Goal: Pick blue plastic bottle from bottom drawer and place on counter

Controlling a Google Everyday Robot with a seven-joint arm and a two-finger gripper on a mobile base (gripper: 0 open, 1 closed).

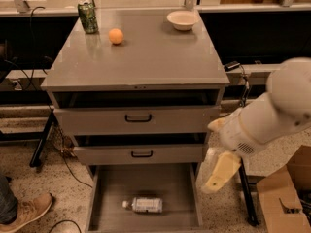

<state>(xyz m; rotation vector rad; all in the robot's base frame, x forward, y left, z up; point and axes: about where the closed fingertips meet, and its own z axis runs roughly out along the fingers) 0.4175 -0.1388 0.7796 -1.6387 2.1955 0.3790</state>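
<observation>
The blue plastic bottle (143,205) lies on its side on the floor of the open bottom drawer (146,183), white cap to the left. The counter (146,57) is the grey top of the cabinet. My white arm reaches in from the right. Its cream-coloured gripper (221,173) hangs just outside the drawer's right side, above and to the right of the bottle, apart from it.
A green can (88,16), an orange ball (116,36) and a white bowl (182,19) stand at the back of the counter. The two upper drawers are slightly ajar. A person's shoe (24,211) is at the lower left, a cardboard box (284,198) at the lower right.
</observation>
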